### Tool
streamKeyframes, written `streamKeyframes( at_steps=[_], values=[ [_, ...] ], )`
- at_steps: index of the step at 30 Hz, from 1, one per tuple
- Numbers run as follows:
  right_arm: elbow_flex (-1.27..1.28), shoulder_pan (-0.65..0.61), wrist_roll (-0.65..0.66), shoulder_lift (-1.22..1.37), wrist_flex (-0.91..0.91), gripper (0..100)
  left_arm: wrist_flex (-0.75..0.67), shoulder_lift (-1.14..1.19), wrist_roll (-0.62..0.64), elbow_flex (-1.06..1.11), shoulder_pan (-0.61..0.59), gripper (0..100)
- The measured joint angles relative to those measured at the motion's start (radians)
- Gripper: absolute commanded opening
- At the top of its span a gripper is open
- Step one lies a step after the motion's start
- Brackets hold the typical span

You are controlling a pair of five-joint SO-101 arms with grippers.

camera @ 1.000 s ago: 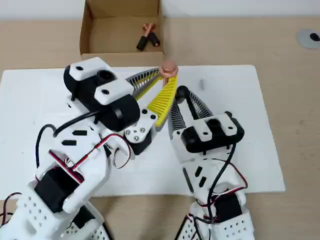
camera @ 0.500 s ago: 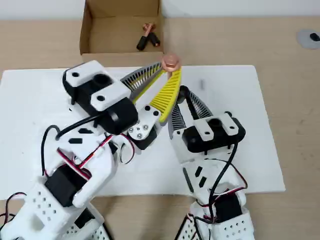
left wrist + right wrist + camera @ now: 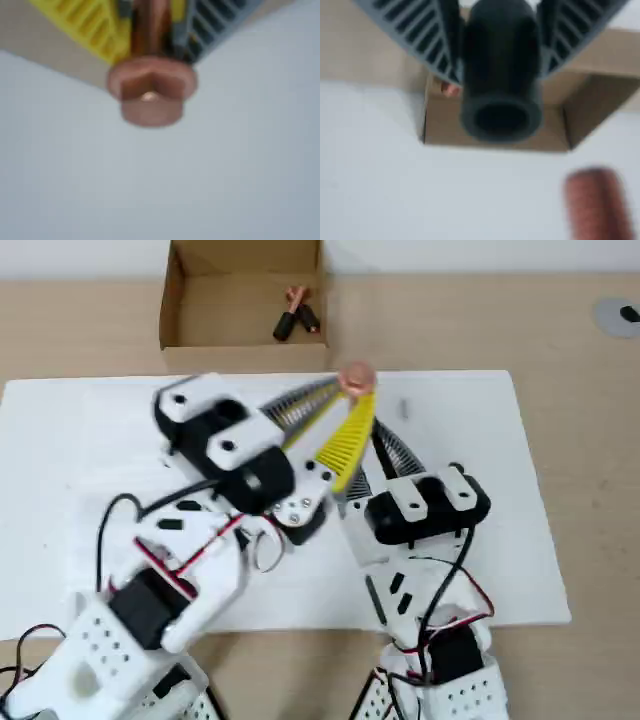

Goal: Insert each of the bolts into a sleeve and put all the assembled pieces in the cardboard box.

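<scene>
The left gripper [image 3: 348, 395] pinches a copper bolt [image 3: 357, 377] over the far edge of the white sheet [image 3: 90, 440], the right gripper [image 3: 500, 72] just beside it pinches a black sleeve [image 3: 502, 100], and the cardboard box [image 3: 175, 300] beyond holds finished pieces [image 3: 297, 312].

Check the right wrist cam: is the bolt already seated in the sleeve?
No, the black sleeve shows an open, empty bore, and the copper bolt sits apart from it.
</scene>
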Motion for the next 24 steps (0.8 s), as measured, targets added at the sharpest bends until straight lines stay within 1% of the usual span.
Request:
streamKeyframes(
  at_steps=[3,5,24],
  values=[
    [0.002,0.0,0.0,0.0,0.0,0.9,-0.052,0.0,0.0,0.037,0.011,1],
    [0.002,0.0,0.0,0.0,0.0,0.9,-0.063,0.0,0.0,0.048,0.02,1],
    [0.002,0.0,0.0,0.0,0.0,0.9,-0.064,0.0,0.0,0.048,0.02,1]
  ],
)
